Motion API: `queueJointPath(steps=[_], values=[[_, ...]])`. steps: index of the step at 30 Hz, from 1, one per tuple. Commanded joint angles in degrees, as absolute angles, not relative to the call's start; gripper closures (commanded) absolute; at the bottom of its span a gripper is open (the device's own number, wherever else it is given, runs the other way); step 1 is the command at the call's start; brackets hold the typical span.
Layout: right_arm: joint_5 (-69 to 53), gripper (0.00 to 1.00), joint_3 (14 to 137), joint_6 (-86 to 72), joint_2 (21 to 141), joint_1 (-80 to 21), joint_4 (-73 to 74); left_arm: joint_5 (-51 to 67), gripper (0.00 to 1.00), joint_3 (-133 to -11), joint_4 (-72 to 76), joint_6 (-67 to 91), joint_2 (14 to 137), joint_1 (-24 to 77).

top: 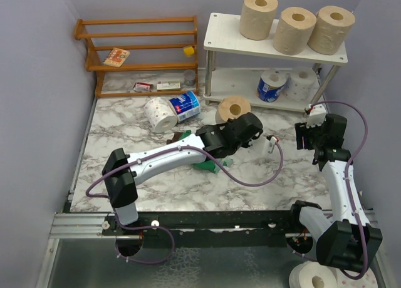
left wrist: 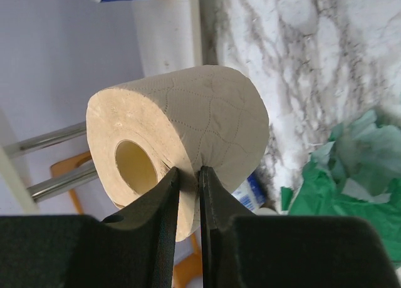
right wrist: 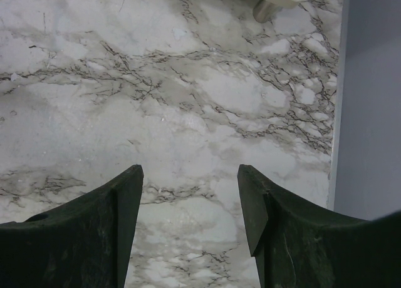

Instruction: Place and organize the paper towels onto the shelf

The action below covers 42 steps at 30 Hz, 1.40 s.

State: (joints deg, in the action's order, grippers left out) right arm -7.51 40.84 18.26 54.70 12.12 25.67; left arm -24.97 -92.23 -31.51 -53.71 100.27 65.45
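My left gripper [left wrist: 188, 170] is shut on the wall of a tan-brown roll [left wrist: 182, 131], held off the table; it also shows in the top view [top: 232, 107], just in front of the white shelf's left part. Three tan-brown rolls [top: 294, 28] stand on the shelf's top tier. A blue-wrapped roll [top: 271, 86] and a white dotted roll [top: 302, 81] sit on its lower tier. Another white roll [top: 160, 114] and blue-wrapped roll [top: 186, 106] lie on the table. My right gripper [right wrist: 190, 175] is open and empty above bare marble; in the top view it [top: 313, 116] is near the shelf's right leg.
A wooden slatted rack [top: 141, 50] with small items stands at the back left. A green snack bag [top: 210, 166] lies under my left arm, also in the left wrist view [left wrist: 351, 181]. Another white roll [top: 319, 277] lies below the table's near right edge. Purple walls enclose the table.
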Motion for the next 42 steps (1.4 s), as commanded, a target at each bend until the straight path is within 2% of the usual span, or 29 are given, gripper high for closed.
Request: queueJointPath(steps=[1,12,20,28,35,42], values=[[-6.9,0.37,40.2,17.9,53.8,12.5,24.5,-31.9,1.00,-94.2,-30.2,-62.8,95.4,64.7],[-7.0,0.38,40.1,18.0,52.6,12.5,24.7,-32.9,1.00,-103.5,-27.4,-71.2,94.3,58.8],[-8.4,0.38,40.5,18.2,52.1,12.6,25.5,-28.2,1.00,-118.2,-31.2,-68.2,99.7,54.3],[-9.0,0.38,40.5,18.4,52.0,12.5,25.6,-26.5,1.00,-127.0,-32.0,-65.7,103.7,53.3],[-9.2,0.38,40.6,18.4,52.2,12.5,25.6,-26.9,1.00,-130.9,-23.1,-67.7,107.8,49.7],[-9.9,0.38,40.9,18.5,53.3,12.6,26.0,-26.0,1.00,-134.7,-20.2,-68.2,112.4,46.7]])
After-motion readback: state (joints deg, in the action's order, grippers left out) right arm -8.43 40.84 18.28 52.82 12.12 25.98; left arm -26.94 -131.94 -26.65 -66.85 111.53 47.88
